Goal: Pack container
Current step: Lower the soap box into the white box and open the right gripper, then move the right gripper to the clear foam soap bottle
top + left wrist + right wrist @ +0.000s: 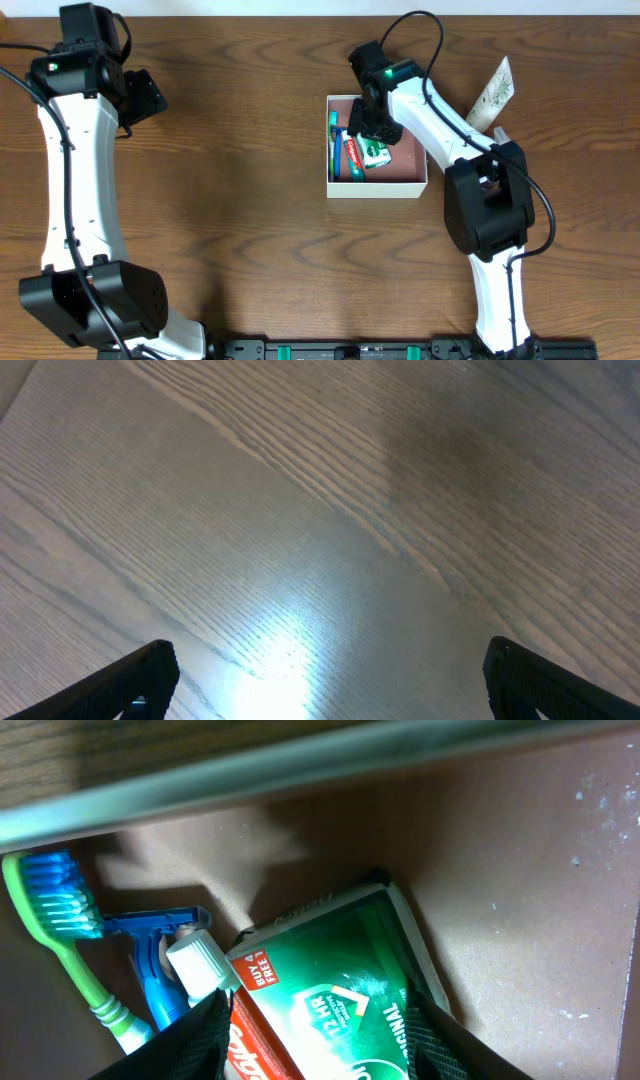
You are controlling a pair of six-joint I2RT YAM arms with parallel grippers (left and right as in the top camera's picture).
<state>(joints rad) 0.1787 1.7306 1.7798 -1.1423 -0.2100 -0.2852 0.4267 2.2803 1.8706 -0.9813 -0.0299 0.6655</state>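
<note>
1. My right gripper (315,1035): fingers part open just above a green printed cardboard carton (330,980). It is low inside the container, I judge so the carton was laid down rather than dropped.
2. Red toothpaste tube with a white cap (200,965): pressed against the carton's edge.
3. Blue plastic razor (150,925) and green-handled toothbrush with blue bristles (60,910): side by side along one wall, which keeps floor free.
4. The container, a square shallow box with thin white walls and pink-brown floor (378,194): on the brown wood-grain table (250,200), right of centre, directly beneath my right wrist. The floor opposite the toothbrush is bare.
5. White leaf-printed packet (495,90): outside the box, beyond my right arm. Probably not yet packed.
6. My left gripper (330,680): fingers wide apart, holding nothing, over table well apart from the box, out of the way.
</note>
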